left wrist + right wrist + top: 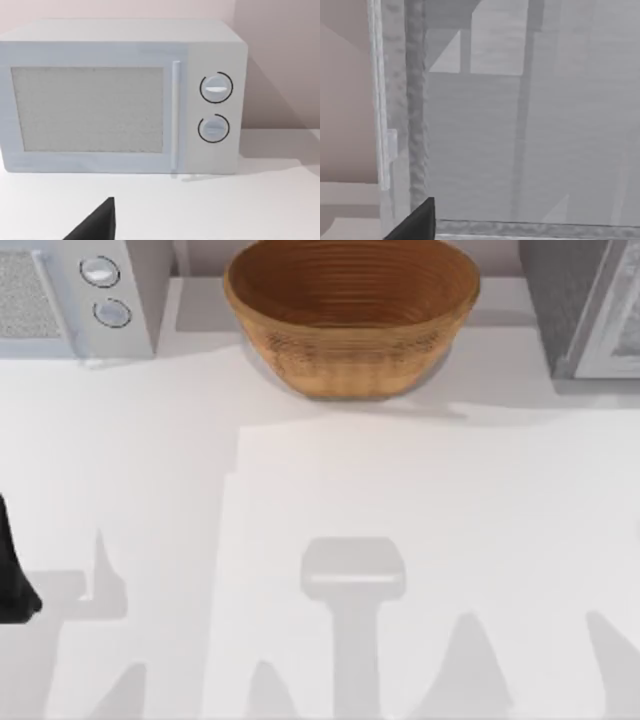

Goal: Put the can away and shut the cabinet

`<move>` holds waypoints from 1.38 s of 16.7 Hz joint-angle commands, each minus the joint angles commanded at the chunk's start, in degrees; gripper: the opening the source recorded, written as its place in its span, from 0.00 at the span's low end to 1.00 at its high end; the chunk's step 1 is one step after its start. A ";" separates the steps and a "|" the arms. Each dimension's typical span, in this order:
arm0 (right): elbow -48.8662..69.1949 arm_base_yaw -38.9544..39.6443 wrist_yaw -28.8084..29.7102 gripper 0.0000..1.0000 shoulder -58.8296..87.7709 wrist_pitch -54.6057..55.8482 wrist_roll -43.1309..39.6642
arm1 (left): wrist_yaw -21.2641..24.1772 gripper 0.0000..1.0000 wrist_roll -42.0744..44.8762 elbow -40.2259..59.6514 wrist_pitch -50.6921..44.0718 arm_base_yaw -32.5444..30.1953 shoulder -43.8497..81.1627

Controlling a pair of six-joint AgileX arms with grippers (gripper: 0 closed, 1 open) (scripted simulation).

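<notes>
The left gripper (14, 575) sits at the table's (330, 500) far left edge, a dark tip of it (95, 225) in the left wrist view, which faces the closed white microwave (120, 97) standing in the back left corner. A wicker basket (352, 325) stands at the back centre. The cabinet (585, 305) is in the back right corner, and the right gripper (415, 222) is close in front of its grey panelling (520, 125).
</notes>
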 joint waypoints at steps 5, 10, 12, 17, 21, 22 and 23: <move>4.67 -15.34 -15.42 1.00 24.14 17.47 0.37 | 0.00 1.00 0.00 0.00 0.00 0.00 0.00; 8.29 -26.73 -26.66 1.00 42.21 30.53 0.69 | 0.00 1.00 0.00 0.00 0.00 0.00 0.00; 9.13 -29.25 -29.11 1.00 46.12 33.44 0.78 | 0.00 1.00 0.00 0.00 0.00 0.00 0.00; 9.47 -30.25 -30.07 1.00 47.62 34.60 0.82 | 0.00 1.00 0.00 0.00 0.00 0.00 0.00; 11.10 -30.24 -30.10 1.00 47.47 32.62 1.03 | 0.00 1.00 0.00 0.00 0.00 0.00 0.00; 12.90 -30.41 -30.27 1.00 47.40 30.91 1.12 | 0.00 1.00 0.00 0.00 0.00 0.00 0.00; 15.24 -30.60 -30.49 1.00 47.28 28.67 1.16 | 0.00 1.00 0.00 0.00 0.00 0.00 0.00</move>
